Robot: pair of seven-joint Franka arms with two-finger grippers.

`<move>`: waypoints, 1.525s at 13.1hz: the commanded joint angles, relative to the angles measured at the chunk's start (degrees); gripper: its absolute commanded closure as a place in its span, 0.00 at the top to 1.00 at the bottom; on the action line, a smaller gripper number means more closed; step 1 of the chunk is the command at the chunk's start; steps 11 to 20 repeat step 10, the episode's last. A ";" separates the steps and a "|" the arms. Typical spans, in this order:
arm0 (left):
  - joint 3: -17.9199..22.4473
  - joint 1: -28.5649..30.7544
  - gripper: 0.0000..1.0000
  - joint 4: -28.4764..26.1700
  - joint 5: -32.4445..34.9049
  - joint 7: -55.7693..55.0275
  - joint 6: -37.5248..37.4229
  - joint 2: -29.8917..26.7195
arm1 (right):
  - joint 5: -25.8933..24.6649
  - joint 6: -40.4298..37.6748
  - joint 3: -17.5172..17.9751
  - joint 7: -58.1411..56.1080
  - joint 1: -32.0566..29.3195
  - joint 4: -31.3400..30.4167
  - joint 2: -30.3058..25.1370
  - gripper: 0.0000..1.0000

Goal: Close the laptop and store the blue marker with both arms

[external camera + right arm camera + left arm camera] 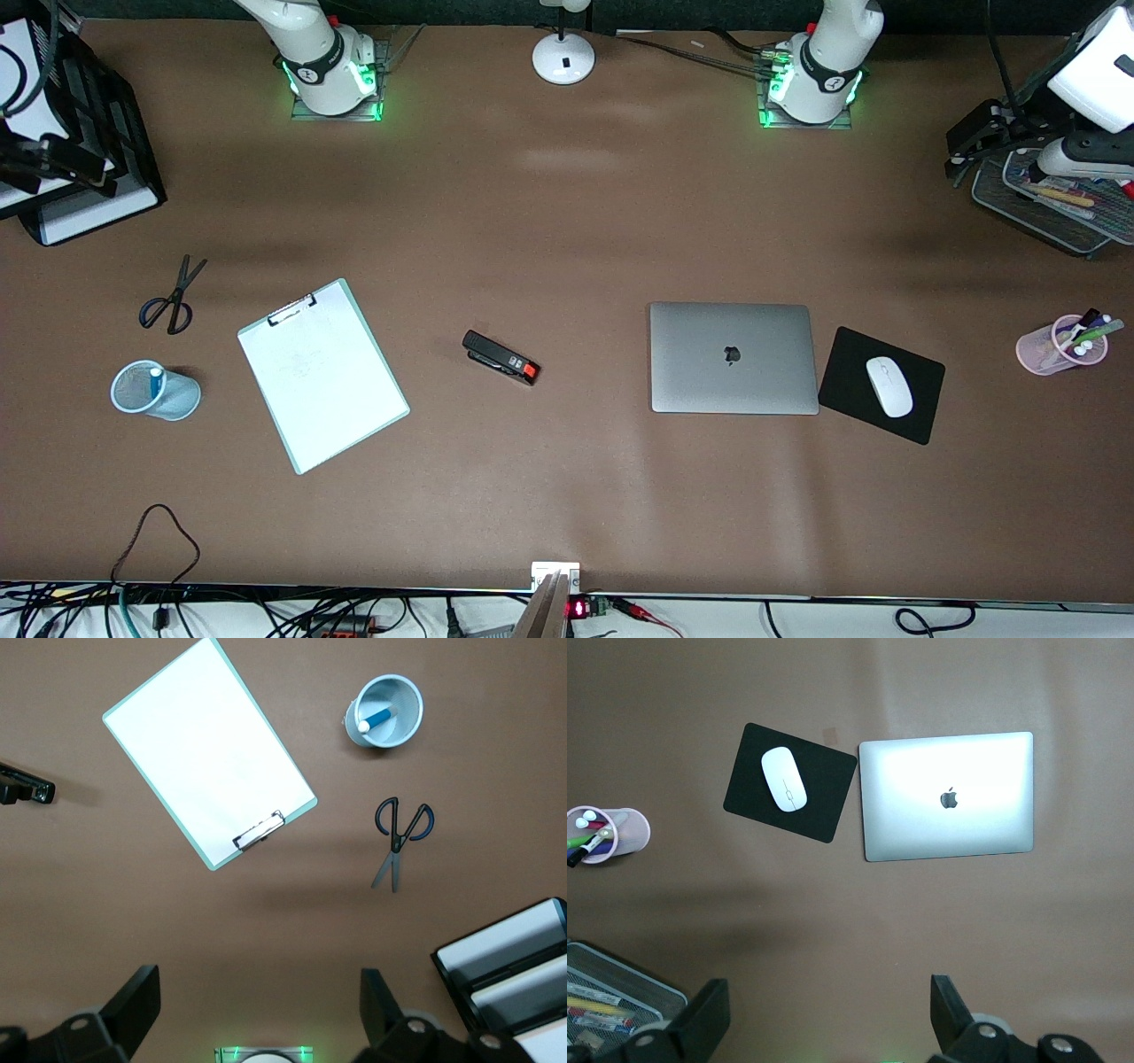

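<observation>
The brown counter point(567, 221) looked pretty much sorted. The slim silver-grey laptop point(733, 358) lay shut, lid down, toward the left arm's end. The bright-blue marker point(156, 383) stood in a pale blue mesh cup point(156, 391) near the right arm's end, so I'd guess it was stored. Left hand point(828, 1019) and right hand point(257, 1014) hung high, spread wide, holding nothing, probably just parked.

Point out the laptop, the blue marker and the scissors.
laptop point(733, 358): front view, middle of the closed silver lid, by the logo.
blue marker point(379, 718): right wrist view, blue barrel lying inside the pale blue cup.
scissors point(174, 299): front view, where the blades meet the handles.
</observation>
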 commanded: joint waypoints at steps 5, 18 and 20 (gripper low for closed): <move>0.04 0.35 1.00 0.16 -1.30 1.33 -0.48 -0.53 | -0.80 -0.07 0.59 0.85 0.14 -0.81 -1.09 1.00; 0.04 0.35 1.00 0.69 -1.30 1.33 -0.30 -0.35 | -0.09 -0.07 0.59 1.03 0.06 0.07 -0.12 1.00; 0.04 0.35 1.00 0.69 -1.30 1.33 -0.30 -0.35 | -0.09 -0.07 0.59 1.03 0.06 0.07 -0.12 1.00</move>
